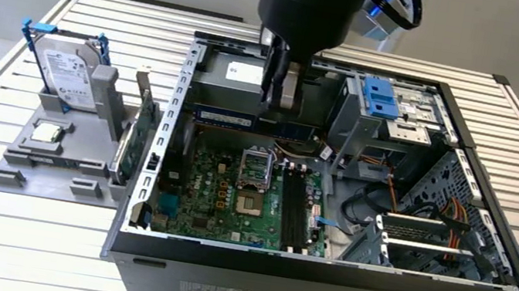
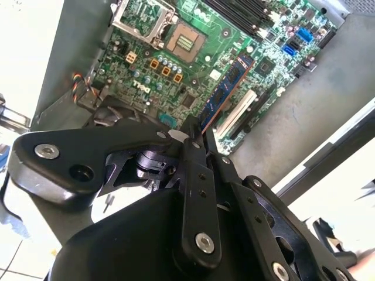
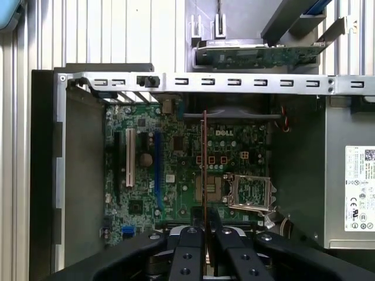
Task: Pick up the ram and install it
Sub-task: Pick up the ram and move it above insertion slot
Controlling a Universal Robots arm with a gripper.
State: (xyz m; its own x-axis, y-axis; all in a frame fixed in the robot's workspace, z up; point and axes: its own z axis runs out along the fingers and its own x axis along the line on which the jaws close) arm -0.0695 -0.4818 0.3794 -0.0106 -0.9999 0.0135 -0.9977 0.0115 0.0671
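I am gripping the ram (image 1: 242,120) in my claw (image 1: 280,111), whose fingers are pressing nearly together on the thin board. I am holding the stick level on its long edge, raised above the green motherboard (image 1: 219,202), over the far part of the open computer case (image 1: 322,280). At the exterior view's left, a hard drive (image 1: 70,76) in a blue frame and a green card (image 1: 142,131) are standing upright on a grey holder (image 1: 14,181), which is sitting on the slatted desk (image 1: 12,263) beside the case.
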